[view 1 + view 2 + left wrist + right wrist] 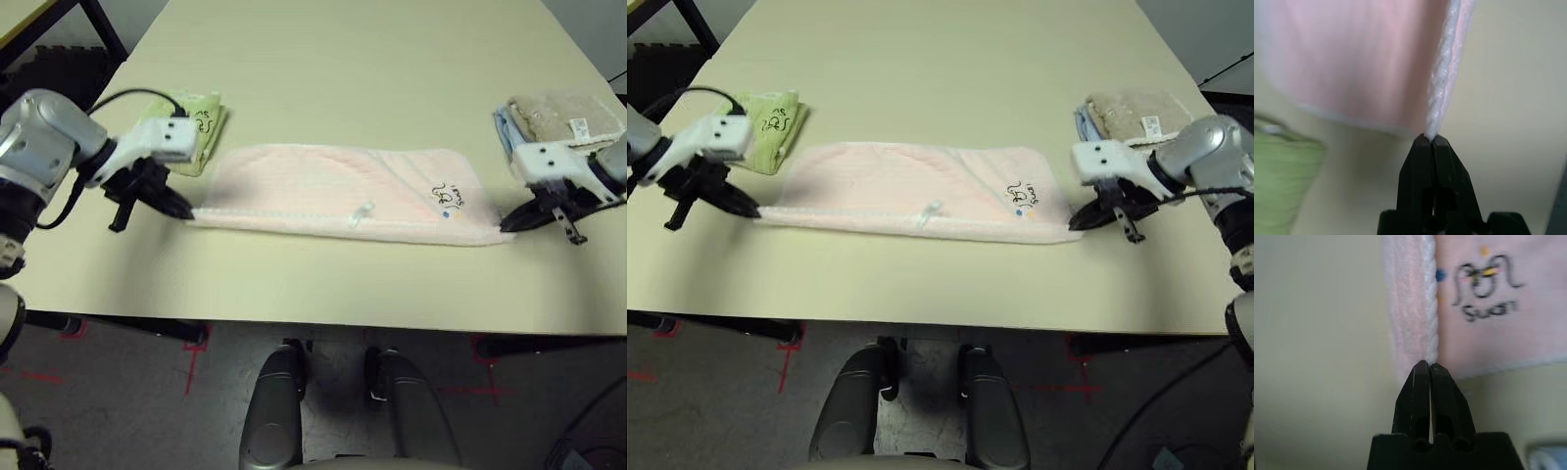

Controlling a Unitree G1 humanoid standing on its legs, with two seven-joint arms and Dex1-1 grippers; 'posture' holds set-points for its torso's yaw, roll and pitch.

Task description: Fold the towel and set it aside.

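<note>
The pale pink towel lies on the table as a long flat band, folded in half, with its white-edged borders along the near side. A black embroidered motif shows near its right end and a white tag at the near edge. My left gripper is shut on the near left corner; in the left wrist view the white edging runs straight into the shut gripper. At the near right corner my right gripper is shut on the towel in the same way, and the right wrist view shows this gripper too.
A lime-green folded towel with black writing lies just behind my left gripper. Beige and light-blue folded towels are stacked behind my right gripper. The table's near edge runs close in front of the pink towel.
</note>
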